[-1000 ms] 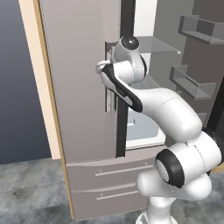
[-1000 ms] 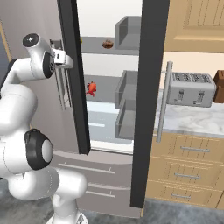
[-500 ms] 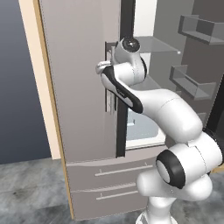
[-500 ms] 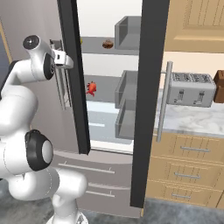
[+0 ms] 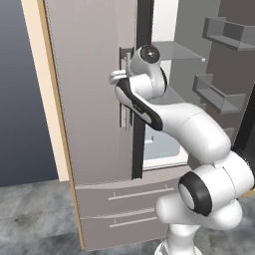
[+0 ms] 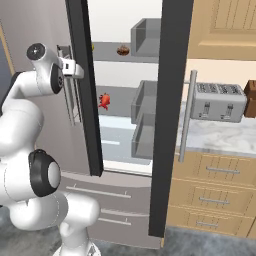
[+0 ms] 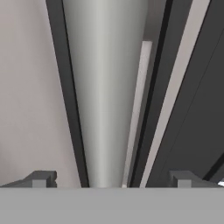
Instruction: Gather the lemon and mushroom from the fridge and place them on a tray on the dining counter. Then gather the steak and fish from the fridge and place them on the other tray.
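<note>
1. I am facing the fridge point(image 5: 94, 124), a tall brushed-grey steel unit with two drawers at the bottom; its left door is standing shut and its right door point(image 6: 170, 120) is hanging swung out toward me.
2. I am reaching my arm up to the left door's vertical bar handle point(image 6: 70, 85), and my gripper point(image 7: 111, 179) is sitting right at that bar.
3. In the hand view my two dark fingertips point(image 7: 41, 178) are standing wide apart, with the grey handle bar point(image 7: 103, 87) running up between them; I am not seeing either fingertip pressing on it, so my jaws are gaping around the bar rather than clamping it.
4. Just right of the handle, the black vertical strip point(image 6: 85, 85) at the door's edge is separating the closed side from the lit interior.
5. Inside, on the upper shelf point(image 6: 112, 51), a small brown rounded item point(image 6: 123, 50) is sitting; I cannot tell what it is.
6. On the shelf below, a red item point(image 6: 105, 100) is lying near the left edge; it is too small for me to name.
7. Grey door bins point(image 6: 145, 107) are stacked on the inner face of the open door.
8. Further right, a steel toaster point(image 6: 219, 101) is standing on a marble counter point(image 6: 220, 137) above tan wooden drawers point(image 6: 215, 187).
</note>
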Robot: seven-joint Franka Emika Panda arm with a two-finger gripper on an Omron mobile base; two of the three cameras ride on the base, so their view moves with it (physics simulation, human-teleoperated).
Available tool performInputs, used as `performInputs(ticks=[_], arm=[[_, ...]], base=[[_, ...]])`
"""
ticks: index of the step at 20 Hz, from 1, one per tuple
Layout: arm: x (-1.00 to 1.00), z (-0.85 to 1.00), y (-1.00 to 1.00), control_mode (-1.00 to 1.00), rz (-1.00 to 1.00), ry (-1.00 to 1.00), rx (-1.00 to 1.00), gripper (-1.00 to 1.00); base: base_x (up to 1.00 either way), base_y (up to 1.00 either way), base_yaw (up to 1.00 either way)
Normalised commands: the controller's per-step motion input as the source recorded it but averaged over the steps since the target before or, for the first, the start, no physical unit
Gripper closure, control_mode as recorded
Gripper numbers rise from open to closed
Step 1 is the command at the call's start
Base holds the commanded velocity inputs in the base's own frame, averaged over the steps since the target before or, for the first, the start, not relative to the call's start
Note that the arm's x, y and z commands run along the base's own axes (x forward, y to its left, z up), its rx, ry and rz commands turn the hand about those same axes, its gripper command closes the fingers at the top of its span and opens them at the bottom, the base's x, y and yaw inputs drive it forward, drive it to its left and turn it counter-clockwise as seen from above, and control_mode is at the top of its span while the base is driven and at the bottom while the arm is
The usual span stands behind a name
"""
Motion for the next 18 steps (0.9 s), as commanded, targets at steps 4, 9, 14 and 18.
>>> performInputs(ticks=[4, 9, 14, 18], arm=[[0.55, -0.24, 0.23, -1.0, 0.0, 0.0, 0.0, 1.0], [0.51, -0.21, 0.19, -1.0, 0.01, 0.0, 0.0, 1.0], [0.19, -0.11, 0.46, -1.0, 0.1, 0.0, 0.0, 1.0], [-0.37, 0.0, 0.72, -1.0, 0.15, 0.0, 0.0, 1.0]], base=[[0.0, 0.0, 0.0], [0.0, 0.0, 0.0], [0.0, 0.0, 0.0], [0.0, 0.0, 0.0]])
